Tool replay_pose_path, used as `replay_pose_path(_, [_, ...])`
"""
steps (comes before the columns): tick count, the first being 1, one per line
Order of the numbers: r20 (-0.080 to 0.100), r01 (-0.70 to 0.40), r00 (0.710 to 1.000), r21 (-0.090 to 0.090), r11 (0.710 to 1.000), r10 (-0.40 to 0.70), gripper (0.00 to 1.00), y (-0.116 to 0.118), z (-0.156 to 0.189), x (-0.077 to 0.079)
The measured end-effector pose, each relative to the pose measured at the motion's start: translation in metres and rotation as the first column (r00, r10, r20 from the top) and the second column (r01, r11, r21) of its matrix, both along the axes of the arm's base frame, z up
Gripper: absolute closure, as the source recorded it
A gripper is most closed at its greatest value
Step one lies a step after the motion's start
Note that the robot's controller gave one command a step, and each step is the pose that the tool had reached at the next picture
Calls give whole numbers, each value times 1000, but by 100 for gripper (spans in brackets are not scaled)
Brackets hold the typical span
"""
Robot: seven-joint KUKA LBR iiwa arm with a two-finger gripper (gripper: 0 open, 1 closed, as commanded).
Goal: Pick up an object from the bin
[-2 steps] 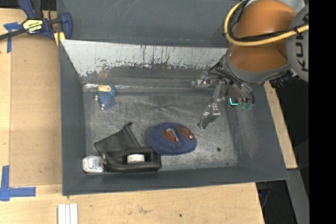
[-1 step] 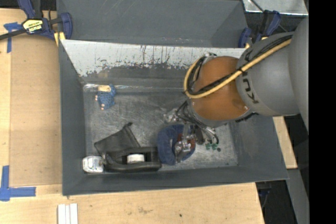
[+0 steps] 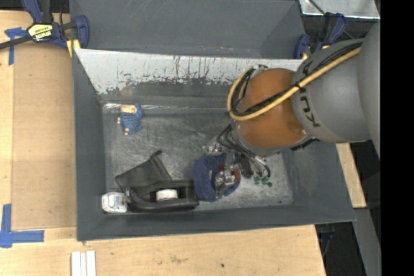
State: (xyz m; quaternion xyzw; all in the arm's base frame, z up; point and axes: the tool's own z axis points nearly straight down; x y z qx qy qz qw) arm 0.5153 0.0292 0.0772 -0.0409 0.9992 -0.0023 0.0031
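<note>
You have the end effector (image 3: 228, 175) down low in the bin (image 3: 90, 158), beneath the arm's orange cover (image 3: 268, 113). It sits against a dark blue rounded lump (image 3: 204, 179) lying just beside it on the side away from the arm, and you cannot tell whether it is released, clenched or grasping that lump. Beyond the lump lies a black dispenser (image 3: 150, 185) with a small white piece (image 3: 114, 203) at its far end, a few green bits (image 3: 262, 181) sit just beside the end effector on the arm's side, and a small blue and yellow thing (image 3: 130, 118) lies well apart from it, toward the back wall
</note>
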Motion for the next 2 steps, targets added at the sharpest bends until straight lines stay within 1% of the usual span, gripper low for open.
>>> replay_pose_path(1, [6, -4, 1000, 3, 1000, 4, 100, -31, 107, 25])
replay_pose_path(2, [31, -80, 996, 6, 997, 80, 100, -86, 14, 44])
